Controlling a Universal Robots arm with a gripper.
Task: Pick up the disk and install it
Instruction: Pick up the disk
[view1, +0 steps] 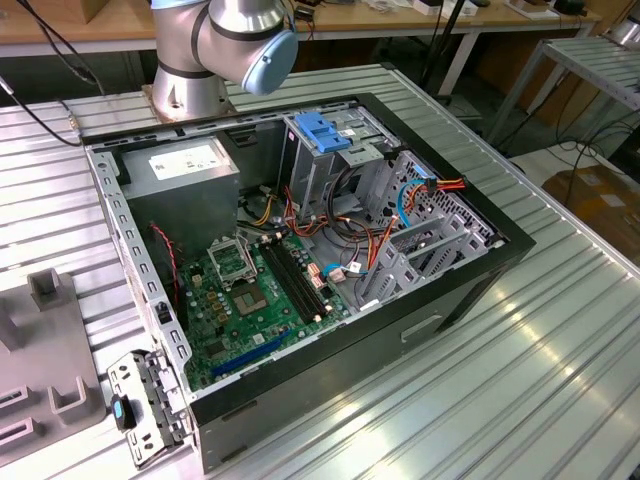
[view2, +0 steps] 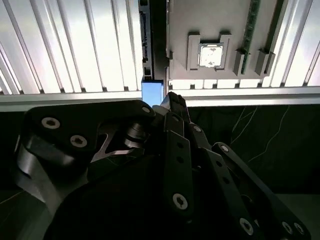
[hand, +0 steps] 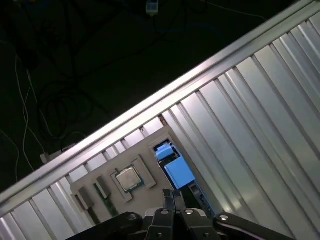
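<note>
See the claw (view2: 172, 97) drawn narrow, tips together, just beside the blue end of the disk (view2: 152, 92). Find the disk edge-on in a holder on the grey tray (view2: 180, 20) on the ribbed worktop (view2: 75, 45).

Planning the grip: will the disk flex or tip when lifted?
Probably stiff: the disk looks a solid slab in a blue frame. It seems to stand on edge in a holder on the grey tray, which should keep it from tipping.
</note>
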